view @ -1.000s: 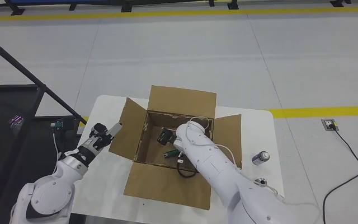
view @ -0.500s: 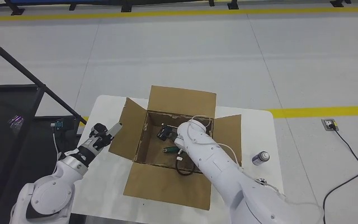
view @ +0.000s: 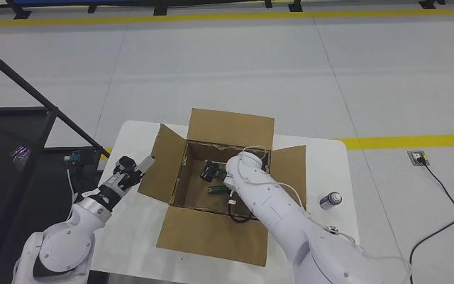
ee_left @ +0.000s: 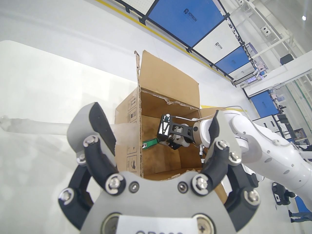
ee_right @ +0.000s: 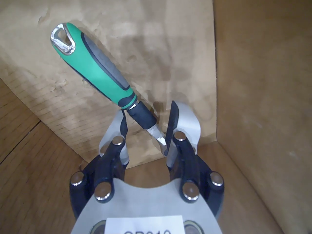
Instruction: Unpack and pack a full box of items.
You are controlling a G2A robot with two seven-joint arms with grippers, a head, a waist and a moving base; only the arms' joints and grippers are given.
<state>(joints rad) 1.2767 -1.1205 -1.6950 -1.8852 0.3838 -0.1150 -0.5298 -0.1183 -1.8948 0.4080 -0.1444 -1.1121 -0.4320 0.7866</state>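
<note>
An open cardboard box (view: 230,128) stands in the middle of the white table (view: 319,153). My right gripper (ee_right: 148,120) is down inside the box (ee_right: 256,74), half open around the black neck of a green-handled tool (ee_right: 97,66). The tool's handle points away from the fingers toward a box wall. From above, the right gripper (view: 233,184) sits over the tool (view: 215,190). My left gripper (view: 128,170) is open and empty over the table, just outside the box's left flap. Its own view (ee_left: 158,118) looks into the box (ee_left: 165,79) at the tool (ee_left: 150,143).
A black cable (view: 237,213) hangs from my right wrist near the box's front wall. A small can (view: 330,200) stands on the table to the right of the box. A dark rack (view: 28,156) stands beyond the table's left edge.
The right gripper has shifted slightly inside the box, and the green tool has moved a little toward the back with it. The left arm has stayed where it was.
</note>
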